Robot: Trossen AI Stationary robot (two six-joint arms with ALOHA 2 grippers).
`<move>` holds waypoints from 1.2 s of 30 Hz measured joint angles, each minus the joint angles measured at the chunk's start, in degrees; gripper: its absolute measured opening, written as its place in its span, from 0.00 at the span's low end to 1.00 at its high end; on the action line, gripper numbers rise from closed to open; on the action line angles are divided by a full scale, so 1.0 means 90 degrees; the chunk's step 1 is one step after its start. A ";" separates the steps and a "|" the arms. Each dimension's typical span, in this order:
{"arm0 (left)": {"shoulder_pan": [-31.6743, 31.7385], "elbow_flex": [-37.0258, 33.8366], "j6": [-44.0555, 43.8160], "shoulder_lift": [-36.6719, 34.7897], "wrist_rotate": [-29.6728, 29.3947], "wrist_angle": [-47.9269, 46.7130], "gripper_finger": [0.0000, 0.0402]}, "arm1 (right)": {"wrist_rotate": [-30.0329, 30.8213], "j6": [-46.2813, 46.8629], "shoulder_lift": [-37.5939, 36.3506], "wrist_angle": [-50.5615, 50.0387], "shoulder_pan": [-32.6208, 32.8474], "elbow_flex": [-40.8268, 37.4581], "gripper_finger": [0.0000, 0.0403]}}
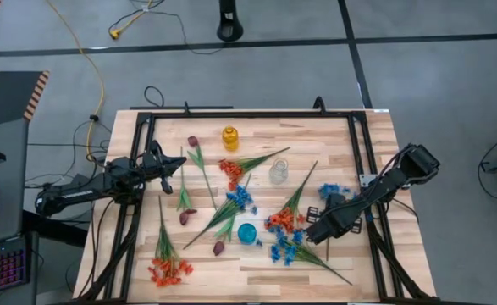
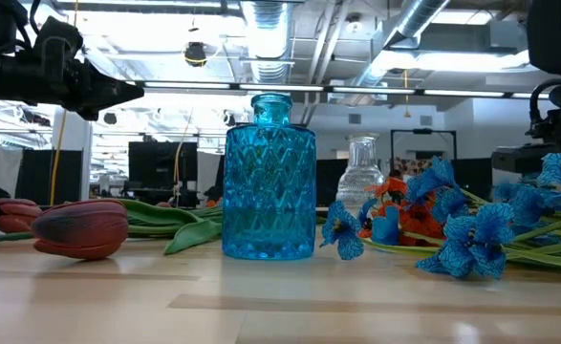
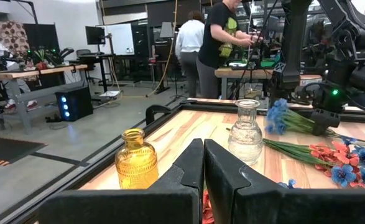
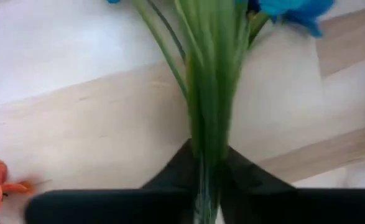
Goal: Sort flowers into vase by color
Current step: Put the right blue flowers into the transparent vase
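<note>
Orange sprays (image 1: 168,269) (image 1: 231,168) (image 1: 282,222), blue sprays (image 1: 240,196) (image 1: 286,250) (image 1: 333,191) and maroon buds (image 1: 186,217) (image 1: 218,247) lie flat on the wooden table. Three vases stand upright: amber (image 1: 229,137), clear (image 1: 278,172) and blue (image 1: 246,232). My right gripper (image 1: 313,237) is low over the near-right flowers, shut on a green stem. My left gripper (image 1: 177,166) hovers shut above the table's left part and holds nothing; its wrist view faces the amber vase (image 3: 137,163) and the clear vase (image 3: 245,132). My right gripper (image 4: 207,163) pinches the green stem (image 4: 206,134) of a blue spray between its two fingers. The fingers come steeply from above and lie along the stem. The blue blossoms (image 4: 294,9) lie beyond the fingertips. Whether the stem is lifted off the wood, I cannot tell.
A black metal frame (image 1: 248,113) runs around the tabletop. A maroon bud (image 2: 79,227) lies near the blue vase (image 2: 269,182) in the low view, with blue blossoms (image 2: 471,239) on its other side. People stand at benches behind the table (image 3: 216,43).
</note>
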 joint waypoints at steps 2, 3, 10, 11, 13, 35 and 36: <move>-0.0002 0.0000 0.0000 -0.0002 0.0000 0.0002 0.00 | 0.0022 -0.0017 -0.0002 -0.0076 0.0000 0.0000 0.07; 0.0000 0.0000 0.0000 -0.0001 0.0000 0.0001 0.00 | 0.0041 -0.0017 -0.0002 -0.0108 0.0000 0.0000 0.07; -0.0001 0.0001 0.0000 -0.0002 0.0000 0.0000 0.00 | 0.0466 -0.0117 -0.0307 -0.0211 0.0000 -0.0007 0.12; 0.0000 0.0001 0.0000 0.0000 0.0000 0.0002 0.00 | 0.0619 -0.0117 -0.0428 -0.0251 0.0000 -0.0007 0.12; -0.0002 0.0002 0.0000 -0.0002 0.0000 0.0000 0.00 | 0.0979 -0.0184 -0.0712 -0.0353 0.0000 -0.0007 0.11; 0.0000 0.0000 0.0000 -0.0001 -0.0002 0.0001 0.00 | 0.8524 -0.5846 -0.3782 0.1142 -0.0417 0.0005 0.09; 0.0000 0.0000 0.0000 -0.0001 -0.0002 0.0001 0.00 | 0.8572 -0.6361 -0.3799 0.1447 -0.0519 0.0005 0.09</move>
